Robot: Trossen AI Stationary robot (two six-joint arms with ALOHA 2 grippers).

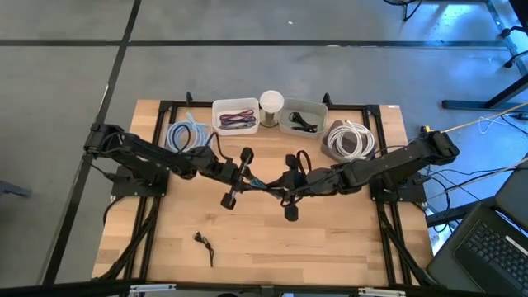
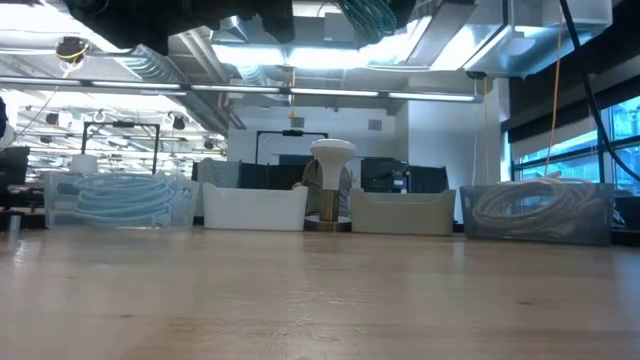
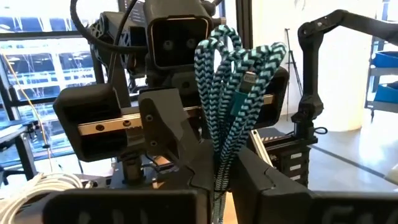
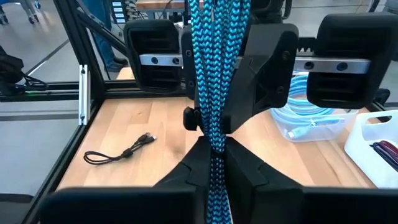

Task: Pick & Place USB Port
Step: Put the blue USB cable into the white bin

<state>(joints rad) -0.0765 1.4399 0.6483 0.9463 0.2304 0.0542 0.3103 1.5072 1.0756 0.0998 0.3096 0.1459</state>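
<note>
A teal-and-black braided USB cable point(image 1: 266, 185) is bunched into a bundle of loops and held above the table's middle between both grippers. My left gripper point(image 1: 252, 180) comes from the table's left and is shut on it. My right gripper point(image 1: 280, 188) comes from the right and is also shut on it. In the left wrist view the loops point(image 3: 236, 68) and a silver plug point(image 3: 249, 80) stand beyond my fingers. In the low view only the bundle's underside point(image 2: 375, 15) shows at the top. My left gripper pinches several strands of the cable bundle point(image 3: 219, 177) between its two fingers, level, from the table's left. The bundle is lifted clear of the table. My right gripper pinches several strands of the same bundle point(image 4: 214, 155) between its two fingers, level, from the table's right. The cable is clear of the table.
Along the far edge stand a bin of light blue cable point(image 1: 186, 134), a white bin with purple cables point(image 1: 236, 115), a white spool point(image 1: 271, 104), a grey bin with a black cable point(image 1: 302, 118) and a bin of white cable point(image 1: 351, 140). A small black cable point(image 1: 204, 244) lies front left.
</note>
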